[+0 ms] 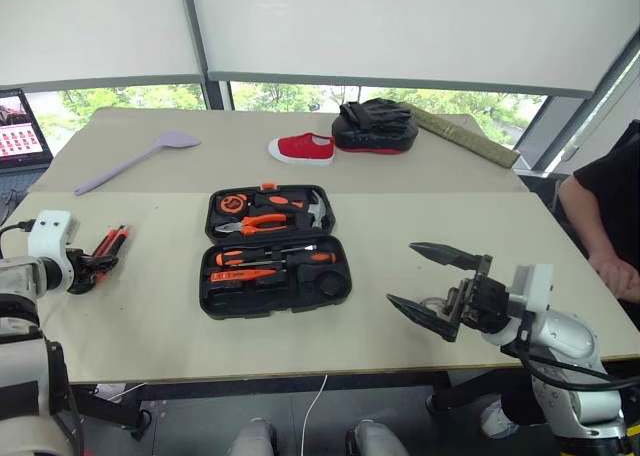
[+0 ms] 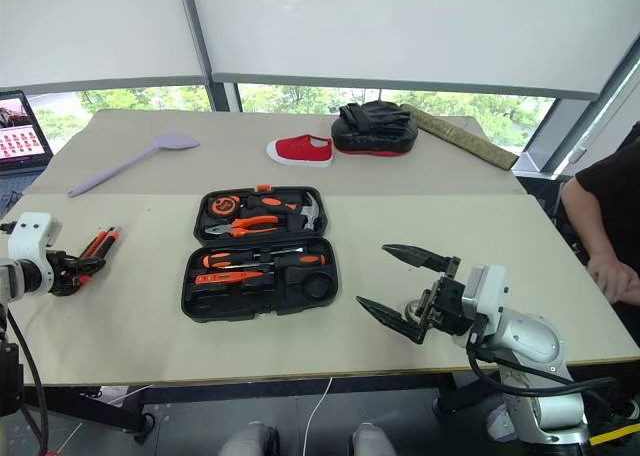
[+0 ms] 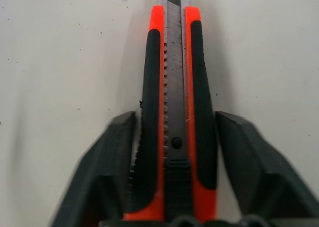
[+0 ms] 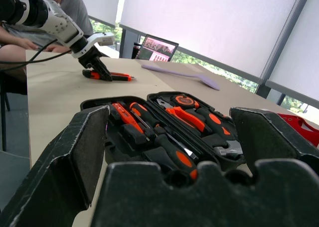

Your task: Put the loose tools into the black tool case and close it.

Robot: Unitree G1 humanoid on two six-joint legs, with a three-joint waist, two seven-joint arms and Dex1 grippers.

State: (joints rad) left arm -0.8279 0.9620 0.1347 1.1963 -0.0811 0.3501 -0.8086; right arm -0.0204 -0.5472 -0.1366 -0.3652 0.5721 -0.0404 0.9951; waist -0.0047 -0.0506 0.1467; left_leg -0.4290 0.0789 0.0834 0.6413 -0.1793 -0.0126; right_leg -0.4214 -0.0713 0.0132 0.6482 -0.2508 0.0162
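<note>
Inside open tool case (image 1: 275, 281): orange-handled tools (image 1: 262, 259)

One open black tool case (image 1: 275, 251) sits mid-table; left of it lies one orange-black utility knife (image 1: 108, 246). Beyond the case rest one lilac spoon (image 1: 135, 161), one red shoe (image 1: 302, 148) and one black padded mitt (image 1: 375, 126). Two grippers flank the case.

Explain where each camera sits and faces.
Head, both eyes: look forward and down over the table and tool case; both arms show.
Left wrist: looks down along the left gripper, jaws astride the utility knife.
Right wrist: looks across the tool case between the right gripper, jaws open.
Shared: head and right wrist views both show the left gripper at the knife.
</note>
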